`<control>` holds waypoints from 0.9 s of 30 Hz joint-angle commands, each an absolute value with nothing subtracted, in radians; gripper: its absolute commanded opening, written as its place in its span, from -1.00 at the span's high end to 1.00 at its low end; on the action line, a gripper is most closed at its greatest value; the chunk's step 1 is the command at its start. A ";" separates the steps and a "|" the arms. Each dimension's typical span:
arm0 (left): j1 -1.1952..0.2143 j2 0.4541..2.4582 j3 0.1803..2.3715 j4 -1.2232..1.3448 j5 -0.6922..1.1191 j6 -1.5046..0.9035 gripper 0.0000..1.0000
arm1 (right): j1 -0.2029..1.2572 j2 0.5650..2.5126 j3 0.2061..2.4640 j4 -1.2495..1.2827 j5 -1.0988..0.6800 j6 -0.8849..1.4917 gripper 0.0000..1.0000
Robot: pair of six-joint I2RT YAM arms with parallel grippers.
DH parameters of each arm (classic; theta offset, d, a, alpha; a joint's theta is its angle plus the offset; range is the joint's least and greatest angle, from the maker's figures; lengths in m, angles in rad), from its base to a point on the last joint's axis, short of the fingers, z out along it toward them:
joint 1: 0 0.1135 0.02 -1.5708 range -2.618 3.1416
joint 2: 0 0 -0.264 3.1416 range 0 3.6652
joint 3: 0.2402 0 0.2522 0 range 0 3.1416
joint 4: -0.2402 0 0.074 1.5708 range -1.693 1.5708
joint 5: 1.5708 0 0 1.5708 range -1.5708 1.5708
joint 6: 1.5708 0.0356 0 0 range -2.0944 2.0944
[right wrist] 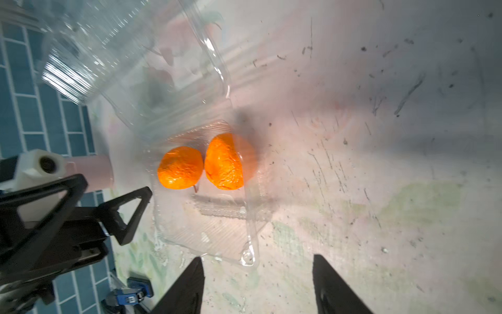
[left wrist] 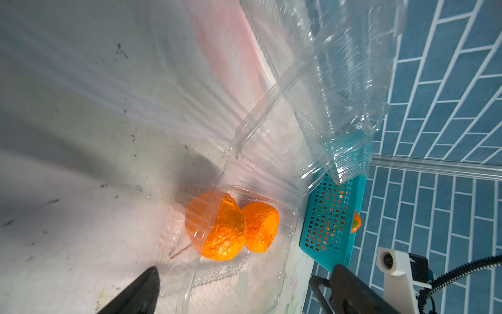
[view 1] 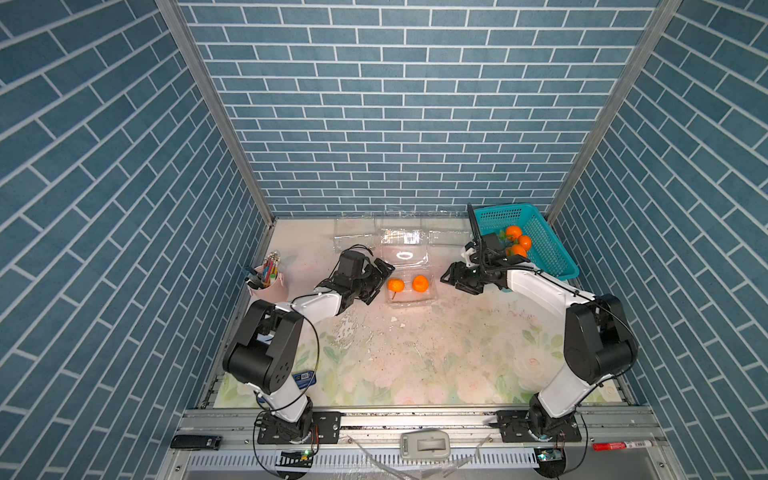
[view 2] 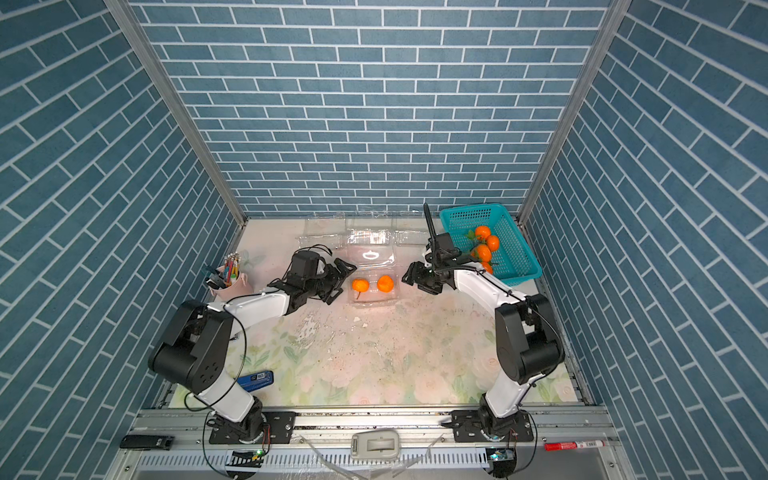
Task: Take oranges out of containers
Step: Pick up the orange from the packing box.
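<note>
Two oranges (view 1: 395,285) (view 1: 420,283) lie side by side in a clear container (view 1: 411,302) at mid-table, its lid (view 1: 405,253) folded back toward the rear wall. My left gripper (view 1: 378,283) stands open just left of the container, with nothing between its jaws. In the left wrist view the oranges (left wrist: 217,231) sit ahead of the spread fingers (left wrist: 141,293). My right gripper (view 1: 445,277) is open to the right of the container, apart from it. In the right wrist view the oranges (right wrist: 180,167) lie beyond the container's near corner (right wrist: 248,258).
A teal basket (view 1: 552,253) at the back right holds several oranges (view 1: 517,241). Clear containers without fruit (view 1: 357,235) (view 1: 446,237) lie along the rear wall. A pink pencil cup (view 1: 268,284) stands at the left edge. A blue item (view 1: 305,377) lies by the left arm's base.
</note>
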State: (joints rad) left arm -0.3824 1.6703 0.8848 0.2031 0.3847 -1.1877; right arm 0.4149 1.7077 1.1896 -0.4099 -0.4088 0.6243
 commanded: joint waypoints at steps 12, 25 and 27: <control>-0.407 1.768 0.908 0.275 0.439 -1.185 -0.99 | 0.547 1.915 1.356 -0.456 -0.339 0.550 0.11; -0.351 1.733 0.856 0.248 0.439 -1.182 -0.99 | 0.586 1.911 1.415 -0.527 -0.324 0.579 0.06; -0.340 1.726 0.845 0.236 0.438 -1.177 -0.99 | 0.586 1.904 1.425 -0.557 -0.303 0.563 0.00</control>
State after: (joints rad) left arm -0.3569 1.7557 0.8692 0.2581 0.4358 -1.1893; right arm 0.5812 1.9121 1.3968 -0.4870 -0.3389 0.5766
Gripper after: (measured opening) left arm 0.994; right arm 0.488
